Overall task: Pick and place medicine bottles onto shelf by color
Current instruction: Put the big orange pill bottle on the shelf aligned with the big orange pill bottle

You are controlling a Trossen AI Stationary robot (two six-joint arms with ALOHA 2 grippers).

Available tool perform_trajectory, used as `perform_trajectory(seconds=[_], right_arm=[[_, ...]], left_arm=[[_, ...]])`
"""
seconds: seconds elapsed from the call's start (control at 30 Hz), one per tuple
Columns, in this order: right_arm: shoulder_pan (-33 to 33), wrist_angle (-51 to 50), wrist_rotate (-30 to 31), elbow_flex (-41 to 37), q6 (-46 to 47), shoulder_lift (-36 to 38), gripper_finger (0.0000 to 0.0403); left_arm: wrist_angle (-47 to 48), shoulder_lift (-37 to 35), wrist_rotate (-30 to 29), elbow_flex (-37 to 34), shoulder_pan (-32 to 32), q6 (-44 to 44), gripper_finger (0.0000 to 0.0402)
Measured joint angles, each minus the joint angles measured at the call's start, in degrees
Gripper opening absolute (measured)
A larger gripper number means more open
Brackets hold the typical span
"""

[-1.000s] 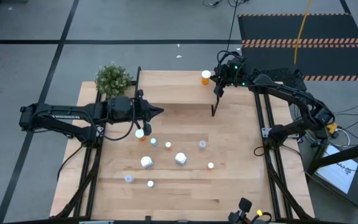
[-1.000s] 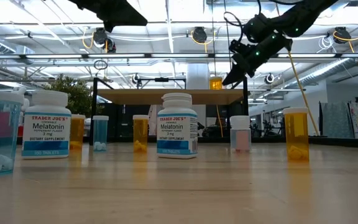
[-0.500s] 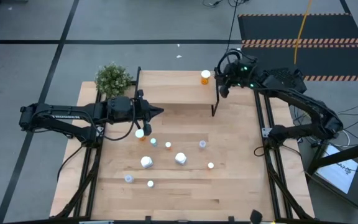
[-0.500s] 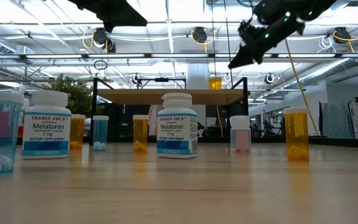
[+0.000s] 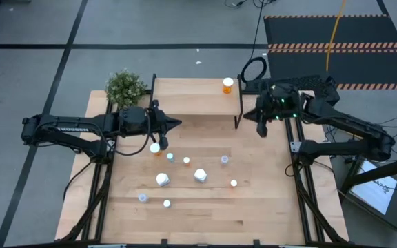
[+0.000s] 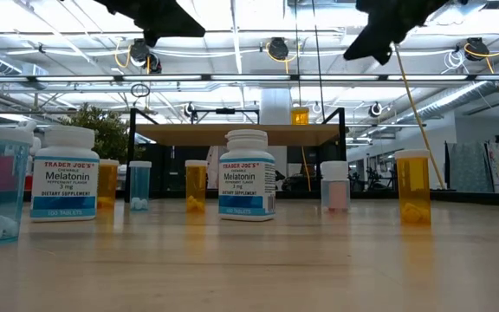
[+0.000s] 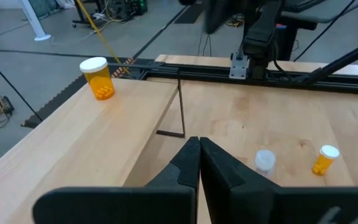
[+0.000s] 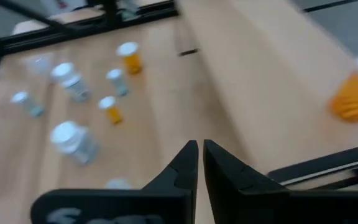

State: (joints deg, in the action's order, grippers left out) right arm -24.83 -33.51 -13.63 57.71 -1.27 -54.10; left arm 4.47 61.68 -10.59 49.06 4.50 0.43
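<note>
One orange bottle (image 5: 227, 85) on shelf (image 5: 191, 96); other bottles (image 5: 185, 172) on table (image 5: 267, 200). Right gripper (image 5: 262, 130) and left gripper (image 5: 176, 123) both pressed together, empty.

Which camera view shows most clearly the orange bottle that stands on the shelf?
The left wrist view: the orange bottle stands sharp and unobstructed on the shelf, white cap and pills visible. The high view shows only its cap and orange rim from above, the low view a small far-off orange shape, and the right wrist view a blurred one at the edge.
</note>
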Motion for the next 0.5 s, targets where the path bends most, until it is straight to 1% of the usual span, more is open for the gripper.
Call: perform_trajectory(seconds=[0.1,0.2,0.37,0.43,0.5], right_arm=[[3.9,-2.5,0.1,-0.3,1.2,1.8,0.0018],[7.0,-1.6,0.1,-3.0,2.2,4.1,0.0018],[9.8,3.8,0.2,-10.6,2.3,8.0,0.0018],[10.0,7.4,0.2,-13.2,1.2,8.8,0.0018],[9.8,9.9,0.3,-14.2,0.1,9.0,0.0018]], left_arm=[[0.0,0.0,0.0,0.0,0.0,-2.8,0.0015],[0.1,0.0,0.0,0.0,-0.1,-4.2,0.0015],[0.3,0.0,0.0,0.0,-0.1,-4.1,0.0015],[1.8,0.0,0.0,0.0,-0.4,-5.6,0.0015],[4.5,0.0,0.0,0.0,-0.9,-6.6,0.0015]])
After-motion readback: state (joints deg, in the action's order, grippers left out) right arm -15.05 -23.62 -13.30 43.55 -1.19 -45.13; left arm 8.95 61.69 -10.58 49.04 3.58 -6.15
